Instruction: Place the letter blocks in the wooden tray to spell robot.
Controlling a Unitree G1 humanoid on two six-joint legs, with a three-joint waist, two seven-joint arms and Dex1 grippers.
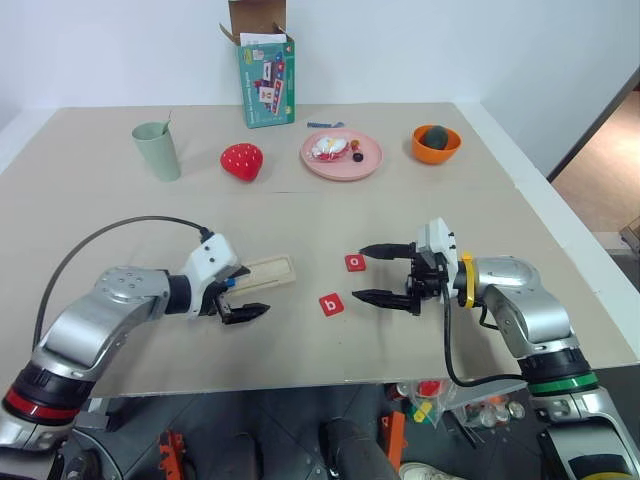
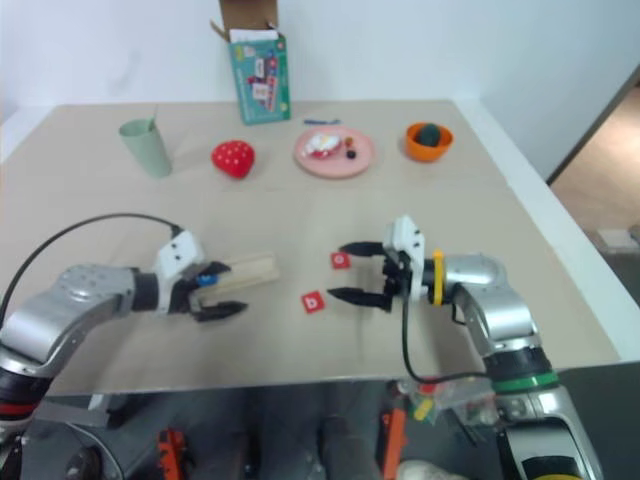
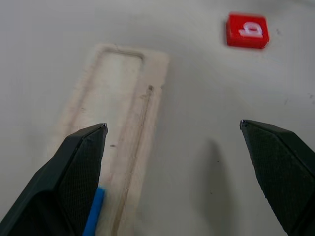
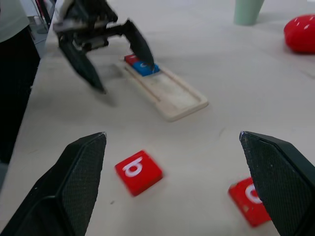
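The wooden tray lies left of centre on the table. A blue letter block and a red one sit at the tray end nearest my left arm. My left gripper hovers open over that end with nothing between its fingers. Two red letter blocks lie loose on the table right of the tray: an "o" and a "b". My right gripper stands open just right of them, pointing left, its fingers spread above and below the "o" in the head view.
Along the back of the table stand a green cup, a red strawberry toy, a pink plate with small items, an orange bowl and a teal box. The table's front edge runs close below both grippers.
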